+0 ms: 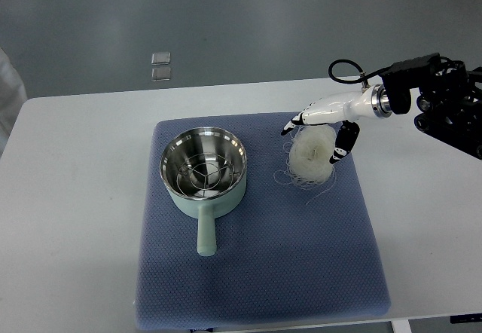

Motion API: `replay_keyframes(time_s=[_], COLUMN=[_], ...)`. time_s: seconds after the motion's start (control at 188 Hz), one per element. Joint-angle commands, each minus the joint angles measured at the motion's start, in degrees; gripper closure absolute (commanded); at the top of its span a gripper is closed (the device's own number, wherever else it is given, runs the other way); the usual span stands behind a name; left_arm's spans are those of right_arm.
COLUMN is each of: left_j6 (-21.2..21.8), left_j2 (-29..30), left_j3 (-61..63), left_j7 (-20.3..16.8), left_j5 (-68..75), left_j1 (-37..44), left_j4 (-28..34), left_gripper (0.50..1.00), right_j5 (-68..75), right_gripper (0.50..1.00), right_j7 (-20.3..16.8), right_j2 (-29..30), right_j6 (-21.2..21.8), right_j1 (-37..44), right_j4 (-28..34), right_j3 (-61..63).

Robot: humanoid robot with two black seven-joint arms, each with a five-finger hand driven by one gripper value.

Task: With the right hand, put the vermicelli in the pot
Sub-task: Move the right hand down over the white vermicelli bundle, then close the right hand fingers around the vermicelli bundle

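A pale nest of vermicelli (311,154) lies on the blue mat (263,273), right of the pot. My right hand (318,139) reaches in from the right and sits over the nest. Its black-tipped fingers (343,146) curl down on both sides of the nest but do not grip it yet. Loose strands trail onto the mat below. The mint-green pot (205,169), with a steel inside and a wire rack in it, stands on the mat's left half. Its handle (205,235) points toward me. The nest is still on the mat.
The mat lies on a white table (68,220). Two small clear squares (160,65) lie on the grey floor beyond the table. Something white (9,84) shows at the left edge. Black arm hardware (452,99) fills the right edge.
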Motion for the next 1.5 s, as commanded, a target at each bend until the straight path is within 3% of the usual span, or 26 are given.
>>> replay_keyframes(time_s=[0.0, 0.319, 0.958, 1.272, 1.496], left_j6=[0.00, 0.00, 0.00, 0.00, 0.00], left_j2=[0.00, 0.00, 0.00, 0.00, 0.00], left_j3=[0.00, 0.00, 0.00, 0.00, 0.00], left_j7=[0.00, 0.00, 0.00, 0.00, 0.00], left_j5=[0.00, -0.09, -0.09, 0.00, 0.00], left_j1=[0.00, 0.00, 0.00, 0.00, 0.00], left_j4=[0.00, 0.00, 0.00, 0.00, 0.00], left_gripper=[0.500, 0.500, 0.500, 0.500, 0.500], right_j5=[-0.16, -1.57, -1.39, -1.39, -1.39], right_gripper=[0.574, 0.576, 0.601, 0.718, 0.934], right_j7=[-0.15, -0.15, -1.56, -1.47, -1.38], right_j2=[1.26, 1.52, 2.93, 3.63, 3.63], right_j6=[-0.72, -2.83, -4.41, -4.32, -4.32], right_j1=[-0.24, -0.68, -1.56, -1.64, -1.56], right_j4=[-0.36, -4.31, -4.49, -4.49, -4.49], right_j3=[-0.44, -2.99, -3.70, -3.70, -3.70])
